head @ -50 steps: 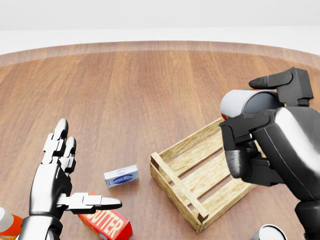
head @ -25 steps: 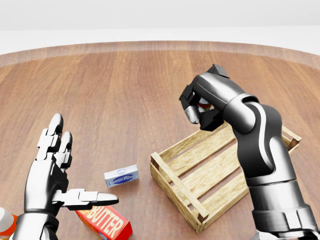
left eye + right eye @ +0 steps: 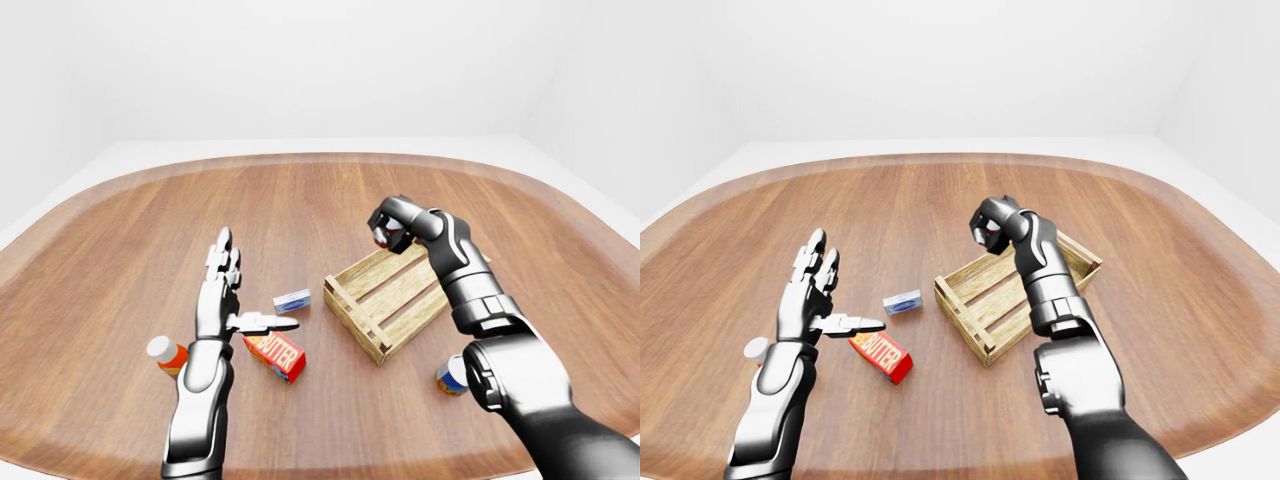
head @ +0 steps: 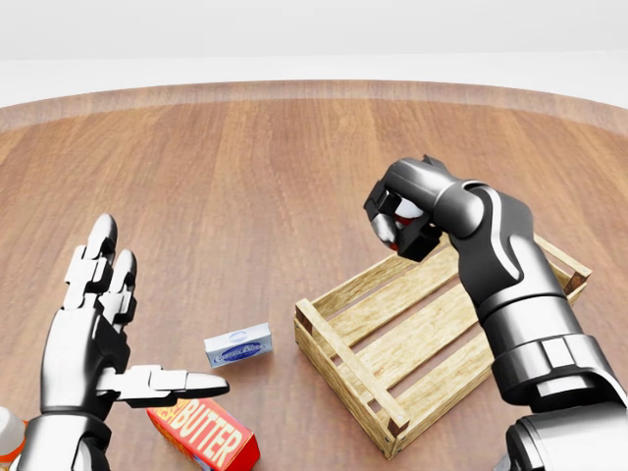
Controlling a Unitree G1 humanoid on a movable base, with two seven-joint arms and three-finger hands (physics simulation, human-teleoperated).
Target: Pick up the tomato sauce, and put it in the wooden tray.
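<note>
My right hand [image 4: 397, 222] is curled shut on the tomato sauce can [image 4: 408, 209]; only a bit of its white and red shows between the dark fingers. In the head view the fist hovers just above the top left edge of the wooden tray [image 4: 345, 369], a slatted crate lying at an angle in the lower right. My left hand [image 4: 137, 334] is at the lower left, open, fingers pointing up and thumb stretched to the right, holding nothing.
A red butter box [image 4: 208, 438] lies under the left thumb and a small white and blue box [image 4: 238, 345] sits left of the tray. An orange bottle with a white cap [image 3: 166, 353] stands by my left forearm. Another can [image 3: 452, 376] stands below the tray.
My right hand has carried the can away from the camera to the tray's top left edge, then settled slightly right and lower. My left hand has drifted a little left and up.
</note>
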